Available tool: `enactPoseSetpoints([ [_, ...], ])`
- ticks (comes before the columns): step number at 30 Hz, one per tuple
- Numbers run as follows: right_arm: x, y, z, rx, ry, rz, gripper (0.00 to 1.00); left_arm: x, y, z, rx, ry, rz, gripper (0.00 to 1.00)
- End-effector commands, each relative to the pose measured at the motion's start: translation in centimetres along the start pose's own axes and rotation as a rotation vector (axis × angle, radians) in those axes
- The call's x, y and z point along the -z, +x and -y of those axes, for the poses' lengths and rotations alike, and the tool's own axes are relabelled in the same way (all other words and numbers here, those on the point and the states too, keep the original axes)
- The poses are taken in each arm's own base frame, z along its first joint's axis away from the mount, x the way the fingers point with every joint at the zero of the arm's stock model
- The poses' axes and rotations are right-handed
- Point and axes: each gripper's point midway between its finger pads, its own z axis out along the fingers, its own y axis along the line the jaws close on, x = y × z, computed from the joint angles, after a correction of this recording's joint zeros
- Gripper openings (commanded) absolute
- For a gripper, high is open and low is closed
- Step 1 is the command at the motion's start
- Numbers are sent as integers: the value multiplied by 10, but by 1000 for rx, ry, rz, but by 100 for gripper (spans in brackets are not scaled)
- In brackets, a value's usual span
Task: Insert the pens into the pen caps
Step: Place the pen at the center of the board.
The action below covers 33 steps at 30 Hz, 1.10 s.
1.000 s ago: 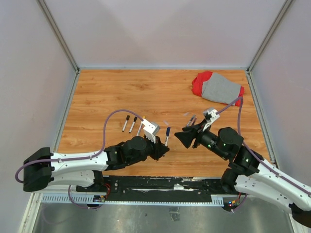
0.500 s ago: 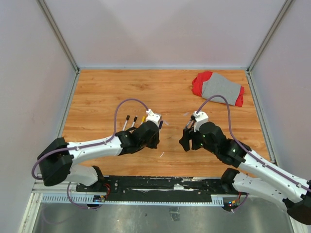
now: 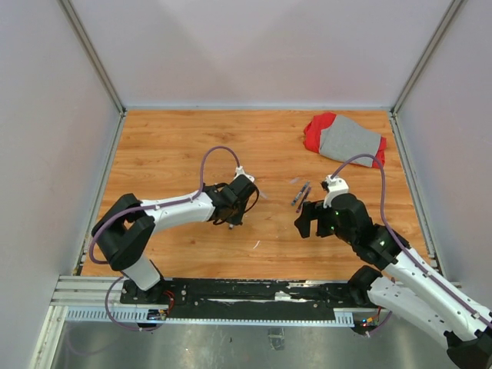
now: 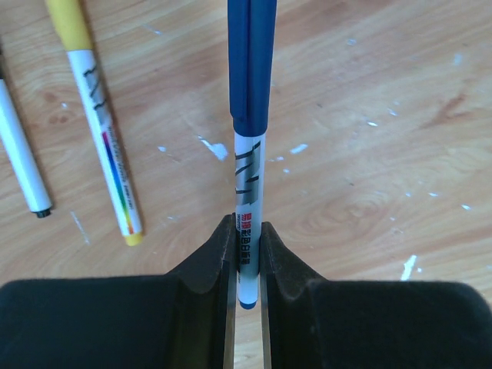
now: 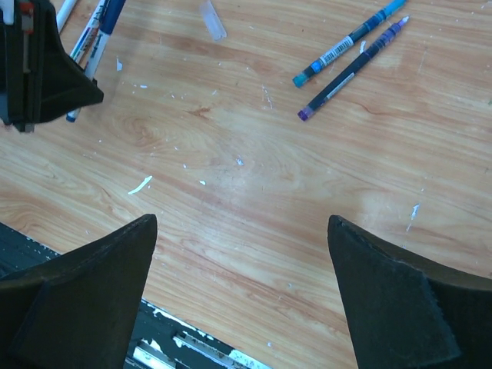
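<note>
My left gripper [image 4: 247, 231] is shut on the white barrel of a pen [image 4: 247, 184] that has a blue pen cap [image 4: 250, 61] seated on its far end. The pen is held low over the wood. Beside it lie a yellow-capped pen [image 4: 100, 108] and a white pen [image 4: 19, 154]. In the top view the left gripper [image 3: 234, 204] sits left of centre. My right gripper [image 5: 242, 223] is wide open and holds nothing; in the top view the right gripper [image 3: 307, 223] hovers right of centre. Two more pens, a teal one [image 5: 350, 42] and a dark purple one [image 5: 354, 71], lie ahead of it.
A red and grey cloth [image 3: 346, 138] lies at the back right. A small white scrap [image 3: 256, 245] rests near the front edge, between the arms. A short clear tube-like piece [image 5: 214, 19] lies between the two grippers. Grey walls enclose the wooden table [image 3: 169, 146].
The right gripper has opened wide and drawn back to the right. The left gripper has carried the blue-capped pen back and left, down beside the other pens.
</note>
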Motion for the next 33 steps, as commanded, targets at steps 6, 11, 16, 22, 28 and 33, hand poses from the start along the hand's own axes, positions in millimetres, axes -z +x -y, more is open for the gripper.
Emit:
enactPoseSetpoints([
  [6,0,18,3,-15,-12,-51,93,-11,-8,-27,-45,-83,-73,5],
  [11,-1,22,1,-17,-24,-59,93,-17,-9,-34,-40,-89,-88,6],
  [16,-2,26,1,-25,-29,-67,93,-24,-8,-39,-29,-94,-106,7],
  [22,-4,28,-1,-31,-38,-73,93,-31,-7,-37,-20,-83,-119,11],
  [28,-5,31,-2,-37,-48,-79,94,-35,-5,-33,-7,-67,-125,21],
  [33,-5,32,-2,-38,-48,-82,94,-37,-3,-31,-4,-56,-134,25],
])
